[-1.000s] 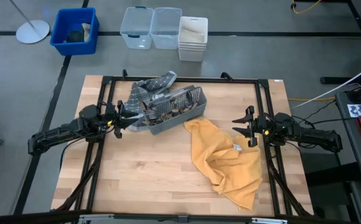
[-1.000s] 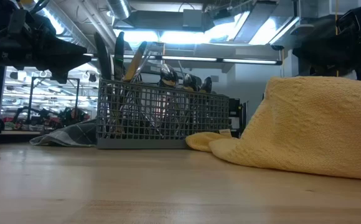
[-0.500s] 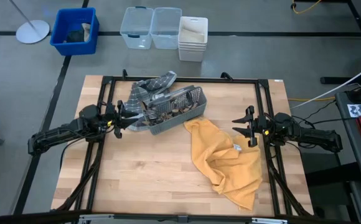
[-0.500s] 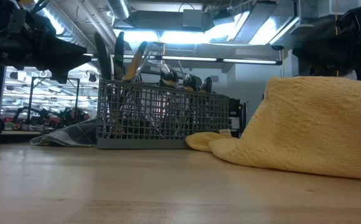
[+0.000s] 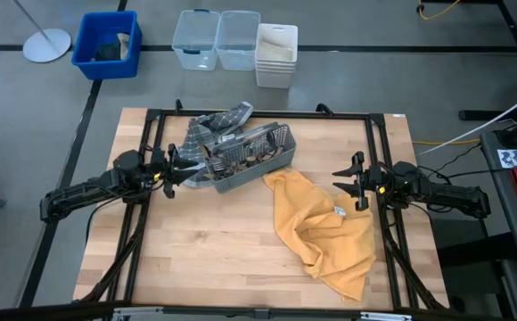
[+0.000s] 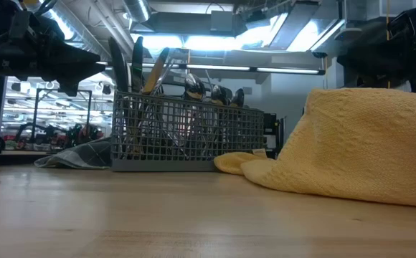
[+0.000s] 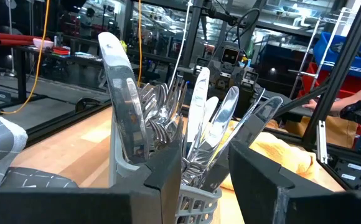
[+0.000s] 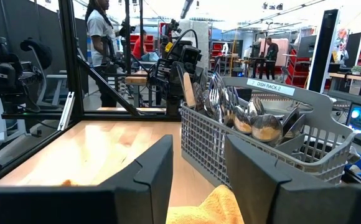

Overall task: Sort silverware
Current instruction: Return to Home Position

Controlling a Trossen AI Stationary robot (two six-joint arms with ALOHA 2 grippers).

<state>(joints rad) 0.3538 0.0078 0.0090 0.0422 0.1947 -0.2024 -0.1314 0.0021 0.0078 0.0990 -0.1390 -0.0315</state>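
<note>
**A:** How do the left gripper's [image 5: 175,169] fingers [image 7: 163,177] stand?

**B:** Spread apart, with nothing held between them. The gripper sits at the left end of the grey wire-mesh caddy [image 5: 279,143]. I cannot tell whether it touches the mesh.

**A:** And the right gripper [image 5: 349,181]?

**B:** Its fingers [image 8: 148,180] are also parted and empty. It hangs over the table's right side, just beside the yellow towel [image 5: 328,230] and well apart from the caddy.

**A:** Where is the silverware [image 5: 237,159]?

**B:** It stands in the caddy's compartments, bunched and leaning. The left wrist view shows knives and fork tines up close. The right wrist view shows spoon bowls pointing up.

**A:** What lies around the caddy?

**B:** A grey plaid cloth [image 5: 219,119] lies at its far-left side, partly under it. The yellow towel starts against its right end and spreads, crumpled, toward the wooden table's [image 5: 205,263] near right corner.

**A:** Anything beyond the table?

**B:** A person [image 8: 99,34] stands in the room, seen in the right wrist view.
</note>
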